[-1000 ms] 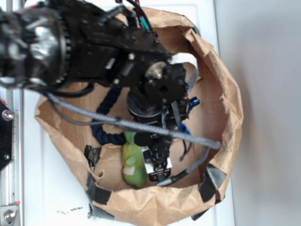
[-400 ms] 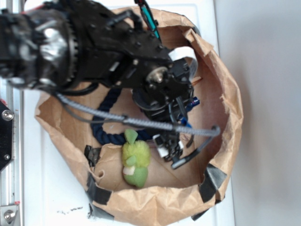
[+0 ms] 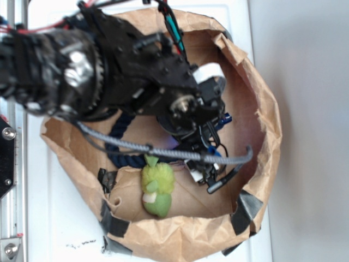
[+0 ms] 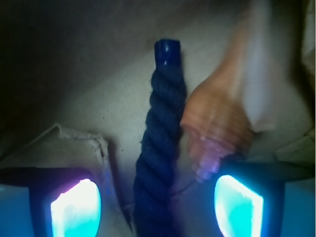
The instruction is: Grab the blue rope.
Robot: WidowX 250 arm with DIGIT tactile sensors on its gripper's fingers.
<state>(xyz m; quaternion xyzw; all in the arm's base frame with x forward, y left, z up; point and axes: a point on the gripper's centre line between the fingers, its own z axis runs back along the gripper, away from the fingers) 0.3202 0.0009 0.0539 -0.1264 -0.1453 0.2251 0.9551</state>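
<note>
From the exterior view, we look down into a wide brown paper bag (image 3: 262, 109) with rolled-down walls, sitting on a white desk (image 3: 71, 240). The black robot arm (image 3: 109, 71) reaches in from the left and covers much of the inside. The blue rope (image 3: 121, 158) shows as a dark twisted curve on the bag floor, running under the arm and its grey braided cable (image 3: 163, 152). A green plush toy (image 3: 157, 188) lies just below the rope. The claw (image 3: 206, 169) hangs low inside the bag; its jaws are too small here to judge.

From the wrist view, we see the claw (image 4: 157, 207) with its two glowing pads well apart, so it is open and holds nothing. The rope runs straight up between them, ending in a shiny blue taped tip. An orange seashell (image 4: 217, 128) lies just beside the rope on the right, seemingly touching it.

We judge the rope soft, light and bendable, with a rough twist that should grip well. The twisted body between the pads looks the best hold; the taped end is likely slick, and the right pad risks catching the shell.
</note>
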